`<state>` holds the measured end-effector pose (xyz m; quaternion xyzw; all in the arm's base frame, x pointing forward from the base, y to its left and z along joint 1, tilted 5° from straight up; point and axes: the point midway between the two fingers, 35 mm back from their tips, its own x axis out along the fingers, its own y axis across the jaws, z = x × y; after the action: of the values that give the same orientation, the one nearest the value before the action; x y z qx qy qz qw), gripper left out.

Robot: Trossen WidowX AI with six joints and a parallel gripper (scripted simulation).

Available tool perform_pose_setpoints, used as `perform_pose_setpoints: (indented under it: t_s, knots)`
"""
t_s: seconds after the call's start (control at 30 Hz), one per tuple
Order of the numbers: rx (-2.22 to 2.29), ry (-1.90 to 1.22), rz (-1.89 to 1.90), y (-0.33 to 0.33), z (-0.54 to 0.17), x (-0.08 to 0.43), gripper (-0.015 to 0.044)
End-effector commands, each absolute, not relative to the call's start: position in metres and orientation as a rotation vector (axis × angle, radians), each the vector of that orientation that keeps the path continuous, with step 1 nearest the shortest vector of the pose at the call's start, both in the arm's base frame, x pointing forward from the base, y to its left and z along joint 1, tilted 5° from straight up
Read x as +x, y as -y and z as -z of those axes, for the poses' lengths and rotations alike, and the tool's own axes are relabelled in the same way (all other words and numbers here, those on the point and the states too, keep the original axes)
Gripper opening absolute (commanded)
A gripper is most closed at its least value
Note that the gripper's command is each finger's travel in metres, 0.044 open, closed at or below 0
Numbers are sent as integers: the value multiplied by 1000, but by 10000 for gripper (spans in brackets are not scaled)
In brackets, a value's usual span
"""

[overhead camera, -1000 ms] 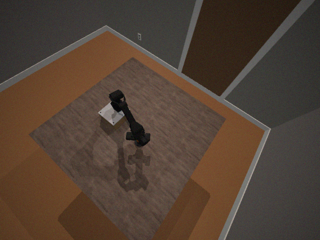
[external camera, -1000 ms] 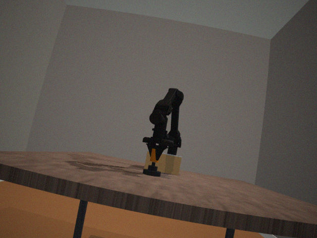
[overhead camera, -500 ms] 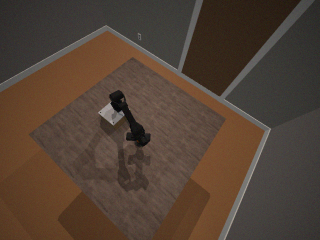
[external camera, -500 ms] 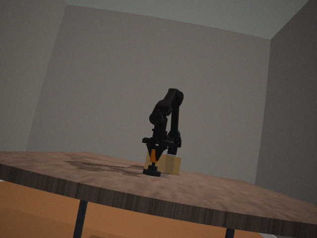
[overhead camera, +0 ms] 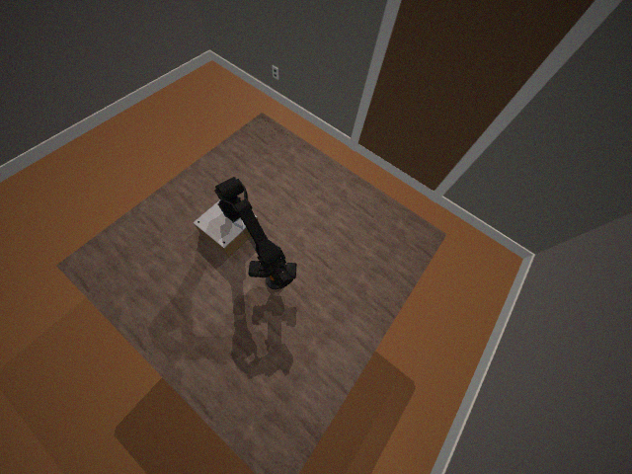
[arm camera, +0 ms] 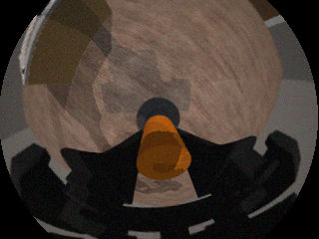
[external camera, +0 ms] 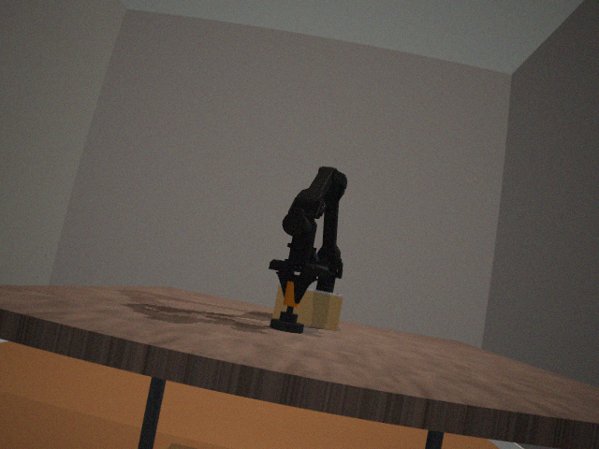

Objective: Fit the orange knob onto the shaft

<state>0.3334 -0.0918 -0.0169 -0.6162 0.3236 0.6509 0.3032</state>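
Observation:
The orange knob [overhead camera: 272, 277] [external camera: 290, 293] [arm camera: 160, 151] is upright between the fingers of my gripper [external camera: 292, 298] [arm camera: 159, 131], which is shut on it. The gripper points down over the round dark pedestal [overhead camera: 276, 286] [external camera: 286, 326] [arm camera: 158, 106]. In the exterior view the knob's lower end is at the top of the visible dark shaft [external camera: 289, 310]. A short length of shaft shows between the knob and the pedestal's stepped top, so the knob is not against the pedestal. The knob's hole and the shaft's flat side are hidden. Whether the shaft's tip is inside the hole cannot be told.
The arm's base stands on a yellowish block with a white top plate [overhead camera: 212, 224], behind the pedestal in the exterior view. It shows at the upper left in the wrist view. The wooden table [overhead camera: 356, 214] [external camera: 387, 357] bears the pedestal and the block. Arm shadows fall across it.

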Motion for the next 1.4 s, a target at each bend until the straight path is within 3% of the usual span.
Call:
perform_pose_setpoints:
  t_s: [0.0,0.2,1.37]
  knots:
    - [-1656,-839,-1740,92,13,332,0]
    - [-1773,-696,-1864,92,11,332,0]
    - [-1774,-696,-1864,94,14,339,0]
